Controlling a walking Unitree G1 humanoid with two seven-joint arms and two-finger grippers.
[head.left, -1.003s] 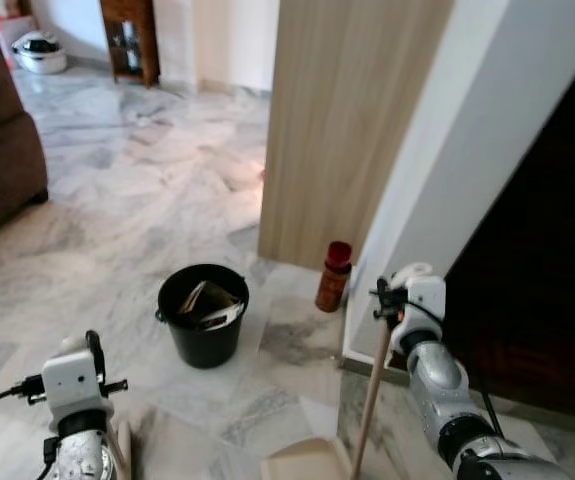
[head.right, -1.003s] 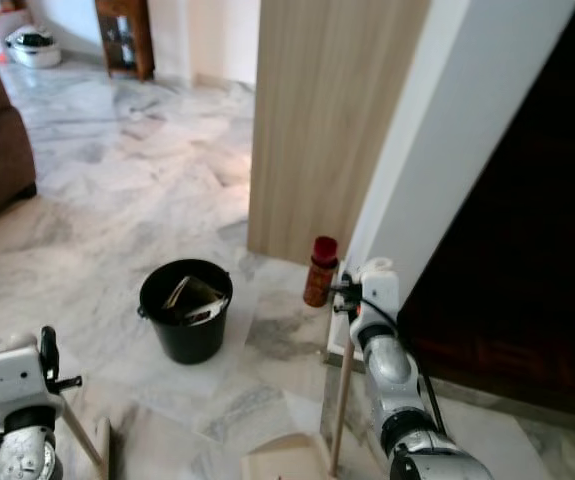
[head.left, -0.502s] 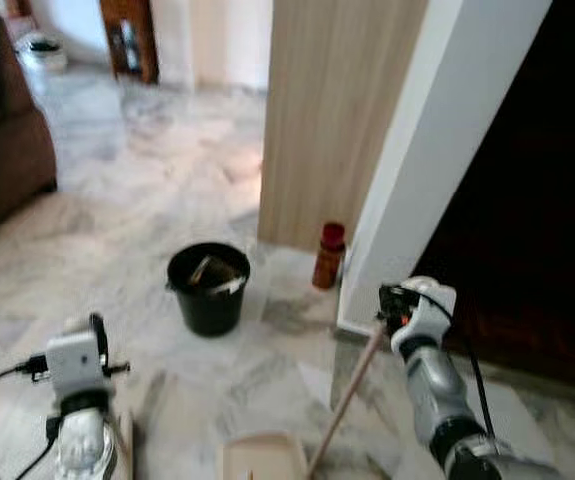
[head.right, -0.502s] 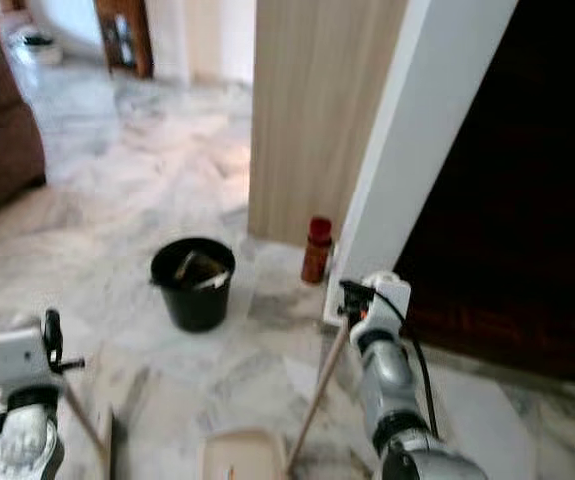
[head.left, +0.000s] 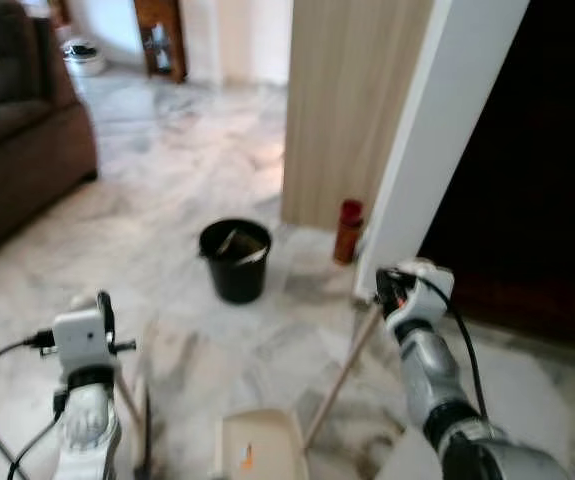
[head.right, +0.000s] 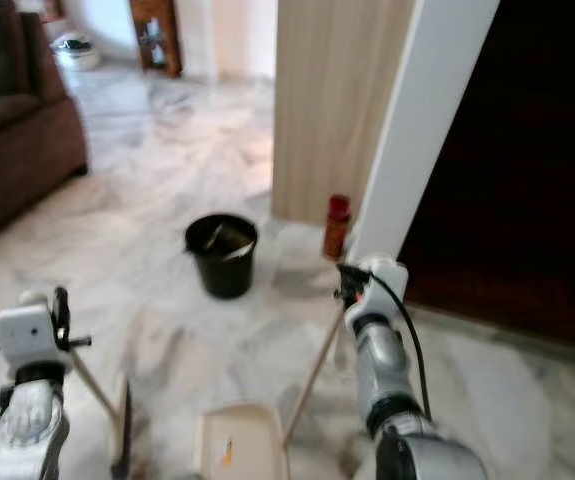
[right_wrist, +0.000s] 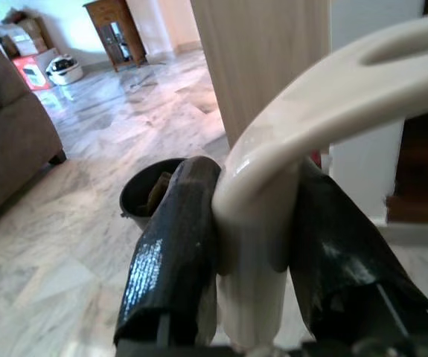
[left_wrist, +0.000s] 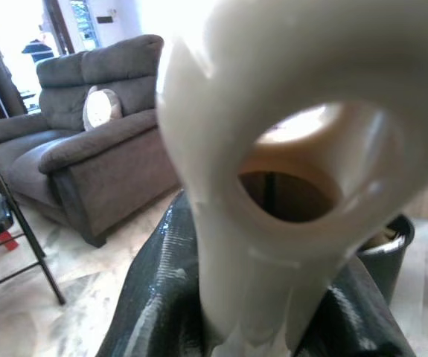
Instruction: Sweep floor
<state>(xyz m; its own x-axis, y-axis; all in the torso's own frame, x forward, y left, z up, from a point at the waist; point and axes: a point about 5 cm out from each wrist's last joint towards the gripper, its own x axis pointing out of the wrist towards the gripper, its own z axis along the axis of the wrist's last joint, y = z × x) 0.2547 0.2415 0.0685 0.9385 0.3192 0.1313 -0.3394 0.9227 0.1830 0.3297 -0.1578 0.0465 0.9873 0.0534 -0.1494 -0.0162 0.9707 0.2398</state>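
Observation:
My left gripper (left_wrist: 254, 297) is shut on the cream top end of a broom handle (left_wrist: 273, 111), which has a hanging hole. The broom's stick (head.left: 127, 405) slants down to a dark brush (head.left: 145, 445) on the marble floor at the lower left. My right gripper (right_wrist: 254, 245) is shut on the cream grip of the dustpan handle (right_wrist: 325, 89). Its wooden stick (head.left: 342, 375) leans down to the cream dustpan (head.left: 257, 455) on the floor between my arms. A small orange scrap (head.left: 246, 458) lies in the pan.
A black bucket (head.left: 235, 260) holding rubbish stands ahead on the floor. A red bottle (head.left: 347, 230) sits by the white pillar (head.left: 437, 130) and wood panel (head.left: 352, 100). A brown sofa (head.left: 17, 150) is at the left, a dark doorway (head.left: 537, 170) at the right.
The camera has pulled back and shifted, so bucket and bottle look farther off. The dustpan stick has tipped from near upright to a lean, and more of the pan has come into sight.

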